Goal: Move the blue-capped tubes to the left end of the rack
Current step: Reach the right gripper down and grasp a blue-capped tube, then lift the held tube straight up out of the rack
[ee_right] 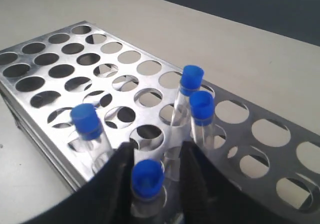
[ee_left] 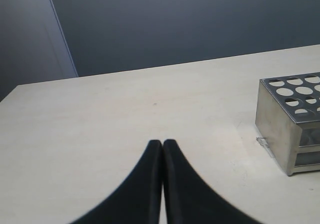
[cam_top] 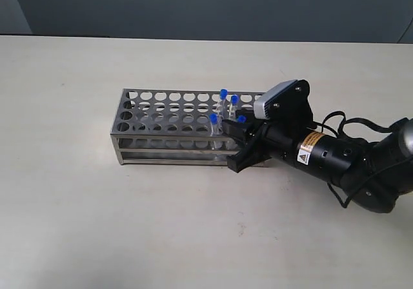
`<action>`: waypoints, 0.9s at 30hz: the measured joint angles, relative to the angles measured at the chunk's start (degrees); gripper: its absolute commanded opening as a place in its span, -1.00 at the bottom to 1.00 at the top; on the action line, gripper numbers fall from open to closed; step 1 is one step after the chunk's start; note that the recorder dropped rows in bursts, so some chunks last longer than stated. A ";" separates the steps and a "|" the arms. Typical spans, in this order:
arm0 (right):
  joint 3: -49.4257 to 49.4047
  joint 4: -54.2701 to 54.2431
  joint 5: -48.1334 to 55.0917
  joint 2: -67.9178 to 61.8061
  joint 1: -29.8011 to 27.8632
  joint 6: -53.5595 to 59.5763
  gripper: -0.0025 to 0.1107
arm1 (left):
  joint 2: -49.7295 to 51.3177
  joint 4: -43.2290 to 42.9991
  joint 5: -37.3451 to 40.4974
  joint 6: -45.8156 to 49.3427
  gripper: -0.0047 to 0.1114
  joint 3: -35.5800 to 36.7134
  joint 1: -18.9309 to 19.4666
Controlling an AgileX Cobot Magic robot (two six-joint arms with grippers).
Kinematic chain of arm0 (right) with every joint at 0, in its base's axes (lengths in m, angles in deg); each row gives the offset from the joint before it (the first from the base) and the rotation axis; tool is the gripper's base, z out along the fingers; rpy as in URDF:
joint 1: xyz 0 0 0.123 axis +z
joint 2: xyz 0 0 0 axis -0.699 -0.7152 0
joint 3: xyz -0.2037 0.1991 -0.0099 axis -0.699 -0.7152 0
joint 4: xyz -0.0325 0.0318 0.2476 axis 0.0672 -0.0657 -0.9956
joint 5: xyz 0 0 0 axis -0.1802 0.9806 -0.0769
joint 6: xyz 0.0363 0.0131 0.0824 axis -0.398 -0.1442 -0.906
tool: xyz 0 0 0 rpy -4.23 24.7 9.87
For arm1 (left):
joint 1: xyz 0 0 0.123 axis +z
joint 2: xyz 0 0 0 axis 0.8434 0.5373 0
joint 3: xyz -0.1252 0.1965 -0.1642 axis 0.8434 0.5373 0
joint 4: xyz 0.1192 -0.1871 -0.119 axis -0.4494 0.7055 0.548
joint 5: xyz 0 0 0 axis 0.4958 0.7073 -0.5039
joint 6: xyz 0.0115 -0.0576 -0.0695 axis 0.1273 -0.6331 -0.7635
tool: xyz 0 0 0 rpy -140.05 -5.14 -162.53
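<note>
The steel rack (cam_top: 148, 108) lies along the middle of the table. Four blue-capped tubes stand in holes near its right end. In the right wrist view their caps show as one near the front edge (ee_right: 86, 120), two close together farther back (ee_right: 192, 79) (ee_right: 202, 107), and the nearest one (ee_right: 147, 178). My right gripper (ee_right: 156, 156) is open, its black fingers on either side of that nearest tube (cam_top: 241, 118), with a gap on one side. My left gripper (ee_left: 162, 144) is shut on nothing, above bare table beside the rack's left end (ee_left: 280, 129).
The rack's left and middle holes (ee_right: 60, 39) hold nothing. Pale tabletop (cam_top: 97, 224) surrounds the rack on all sides. The right arm's body and black cables (cam_top: 348, 157) lie over the table to the right of the rack.
</note>
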State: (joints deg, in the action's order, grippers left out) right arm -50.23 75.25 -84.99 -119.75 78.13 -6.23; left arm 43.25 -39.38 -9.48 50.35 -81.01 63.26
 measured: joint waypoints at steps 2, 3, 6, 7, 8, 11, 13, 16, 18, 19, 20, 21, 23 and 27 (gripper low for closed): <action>0.25 -0.03 0.00 0.00 0.00 -0.12 -0.96 | 0.00 0.00 0.00 0.00 -0.90 0.00 0.00; 0.25 0.26 -0.32 -0.09 0.11 -0.12 -0.95 | 0.00 0.00 0.00 0.00 -0.90 0.00 0.00; 0.25 0.67 -0.42 -0.09 0.11 -0.12 -0.96 | 0.00 0.00 0.00 0.00 -0.90 0.00 0.00; 0.25 1.02 -0.42 -0.09 0.11 -0.12 -0.96 | 0.00 0.00 0.00 0.00 -0.90 0.00 0.00; 0.25 1.30 -0.42 0.02 0.11 -0.12 -0.96 | 0.00 0.00 0.00 0.00 -0.90 0.00 0.00; 0.25 1.79 1.30 2.41 0.11 -0.12 -0.96 | 0.00 0.00 0.00 0.00 -0.90 0.00 0.00; 0.15 1.79 3.38 5.41 0.11 -0.12 -0.96 | 0.00 0.00 0.00 0.00 -0.90 0.00 0.00; 1.40 2.36 9.57 11.60 0.11 -0.31 -0.96 | 0.00 0.00 0.00 0.00 -0.90 0.00 0.00; 2.90 3.06 14.03 15.65 0.23 -0.42 -0.96 | 0.00 0.00 0.00 0.00 -0.90 0.00 0.00; 4.39 2.93 16.60 18.14 0.23 -0.42 -0.96 | 0.00 0.00 0.00 0.00 -0.90 0.00 0.00; 5.45 2.92 18.04 19.70 0.23 -0.42 -0.96 | 0.00 0.00 0.00 0.00 -0.90 0.00 0.00; 6.52 2.83 19.19 21.40 0.13 -0.42 -0.96 | 0.00 0.00 0.00 0.00 -0.90 0.00 0.00; 9.26 3.11 20.79 23.77 0.13 -0.42 -0.96 | 0.00 0.00 0.00 0.00 -0.90 0.00 0.00; 14.86 7.58 21.68 24.59 0.13 -6.56 -0.96 | 0.00 0.00 0.00 0.00 -0.90 0.00 0.00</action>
State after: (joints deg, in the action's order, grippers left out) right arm -35.37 82.83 -63.31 -95.15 78.26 -12.79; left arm 43.25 -39.38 -9.48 50.35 -81.01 63.26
